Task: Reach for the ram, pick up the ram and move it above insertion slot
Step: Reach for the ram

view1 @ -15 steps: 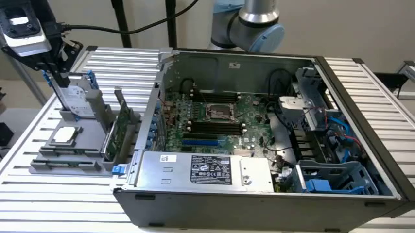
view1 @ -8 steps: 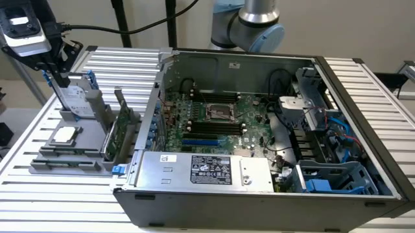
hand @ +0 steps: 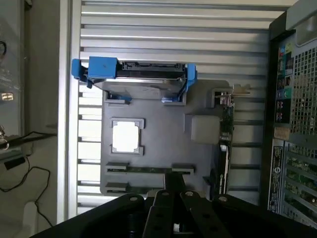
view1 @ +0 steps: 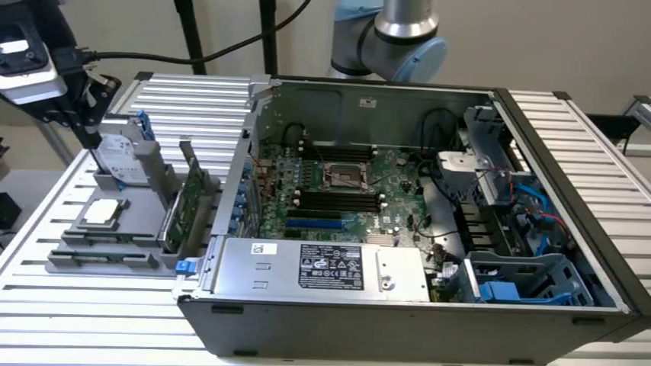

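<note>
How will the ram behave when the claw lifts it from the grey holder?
The ram is probably stiff: a flat board standing on edge in the grey holder. Likely light, since it looks so thin. Gripped off-centre, the long stick may tilt.

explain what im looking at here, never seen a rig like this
This is one robot arm at a slatted metal table. The exterior view comes from a camera off the arm; the wrist view from a camera on its wrist, looking down past the end effector, the part that grasps. On the table stand an open computer case and a grey tray of parts: a hard drive in a blue bracket, a square processor chip, a wide expansion card and the ram, a thin green stick. The end effector is shut, holds nothing and hovers over the tray.
</note>
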Action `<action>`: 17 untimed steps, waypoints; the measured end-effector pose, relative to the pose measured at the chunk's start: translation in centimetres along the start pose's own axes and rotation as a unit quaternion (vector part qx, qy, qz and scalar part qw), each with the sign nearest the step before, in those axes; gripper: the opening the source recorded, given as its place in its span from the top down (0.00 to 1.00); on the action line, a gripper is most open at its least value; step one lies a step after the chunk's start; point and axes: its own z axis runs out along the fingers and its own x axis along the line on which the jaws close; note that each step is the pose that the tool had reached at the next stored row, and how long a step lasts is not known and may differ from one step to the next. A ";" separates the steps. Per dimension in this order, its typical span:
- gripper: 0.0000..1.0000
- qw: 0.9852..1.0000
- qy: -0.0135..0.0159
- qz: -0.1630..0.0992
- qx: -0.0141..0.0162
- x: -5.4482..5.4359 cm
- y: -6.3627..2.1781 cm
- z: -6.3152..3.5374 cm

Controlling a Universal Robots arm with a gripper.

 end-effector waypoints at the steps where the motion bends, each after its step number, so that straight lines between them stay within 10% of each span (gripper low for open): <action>1: 0.89 1.000 0.000 0.000 0.000 0.1 -0.34 0.05; 17: 0.89 1.000 0.004 0.000 0.002 1.8 -3.60 0.61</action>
